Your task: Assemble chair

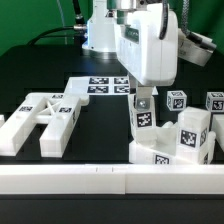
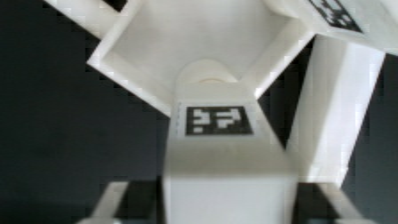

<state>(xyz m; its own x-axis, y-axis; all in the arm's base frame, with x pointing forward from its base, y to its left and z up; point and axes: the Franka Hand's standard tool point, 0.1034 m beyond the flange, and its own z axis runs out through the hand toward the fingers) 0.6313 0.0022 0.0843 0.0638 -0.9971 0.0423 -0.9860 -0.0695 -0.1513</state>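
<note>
A chunky white seat block (image 1: 160,152) with tags sits at the exterior view's right front. A white leg (image 1: 143,117) stands upright on it, showing tags on its side. My gripper (image 1: 143,98) hangs straight down over the leg's top. In the wrist view the leg (image 2: 217,150) with its square tag runs between my fingers (image 2: 118,198). A finger sits against each side of it, so the gripper (image 2: 217,206) is closed on the leg and gripping it. White chair pieces (image 2: 178,45) lie beyond the leg.
An H-shaped white chair piece (image 1: 45,120) lies at the exterior view's left. The marker board (image 1: 105,85) lies at the back centre. More tagged white pieces (image 1: 177,100) stand at the right, one (image 1: 214,101) by the edge. A white rail (image 1: 110,178) runs along the front.
</note>
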